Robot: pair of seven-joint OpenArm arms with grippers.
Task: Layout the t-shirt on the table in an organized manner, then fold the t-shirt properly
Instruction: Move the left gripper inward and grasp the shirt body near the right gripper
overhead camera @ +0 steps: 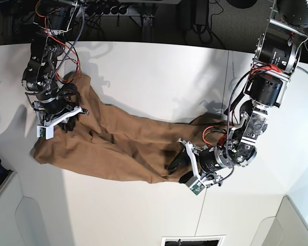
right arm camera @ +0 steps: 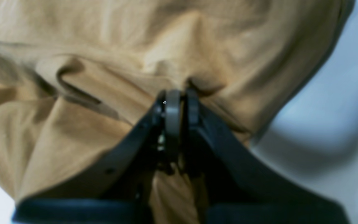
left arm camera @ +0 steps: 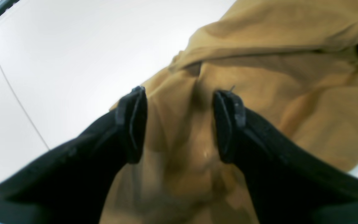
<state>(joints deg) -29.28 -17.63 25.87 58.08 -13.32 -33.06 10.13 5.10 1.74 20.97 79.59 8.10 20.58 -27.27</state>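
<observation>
In the left wrist view the left gripper [left arm camera: 180, 124] fills the near edge, its two black fingers [left arm camera: 132, 124] spread wide with loose tan cloth lying between them but nothing pinched; the cloth closest to the lens is blurred, and the finger bases are cut off at the bottom of the frame. Beyond the fingertips the t-shirt [left arm camera: 259, 77] rises toward 1 o'clock in a thick rolled ridge, its top corner cut off, while the white table [left arm camera: 73, 62] with a thin dark seam runs off toward 10 o'clock. In the right wrist view the right gripper [right arm camera: 174, 102] has its fingers drawn together on a pinch of the shirt, with creases radiating from the pinch; the fabric is soft-focused, and whether it is hem, sleeve or body cannot be told. In the base view the garment lies bunched and twisted in a long band across the tabletop, from the left gripper at 4 o'clock to the right gripper at 9 o'clock. The grippers stand well apart. Sleeves and collar are lost in the folds, and each arm hides the cloth directly beneath it.
</observation>
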